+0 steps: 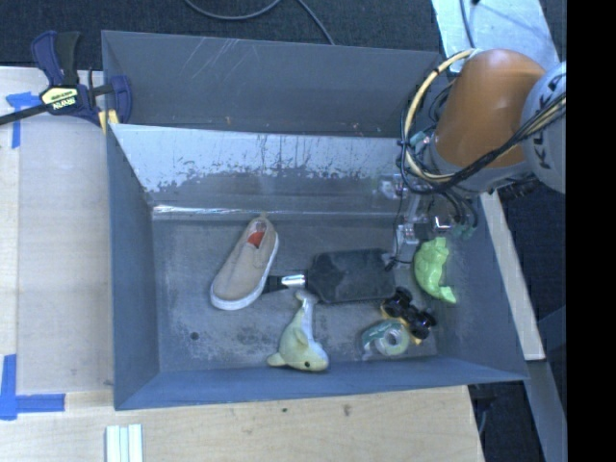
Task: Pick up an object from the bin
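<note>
My jaws, spread or pressed together I cannot tell, hang at centre-right of frame just above the green curved toy (433,269), beside a black brush-like object (348,275); judged step: approach; next: descend, straddle, pinch.

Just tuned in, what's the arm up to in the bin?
The arm reaches in from the right, its gripper low at the right side of the bin, beside a green toy and the end of a black brush. Nothing is visibly held. A shoe and a plush fish lie apart, further left in the view.
</note>
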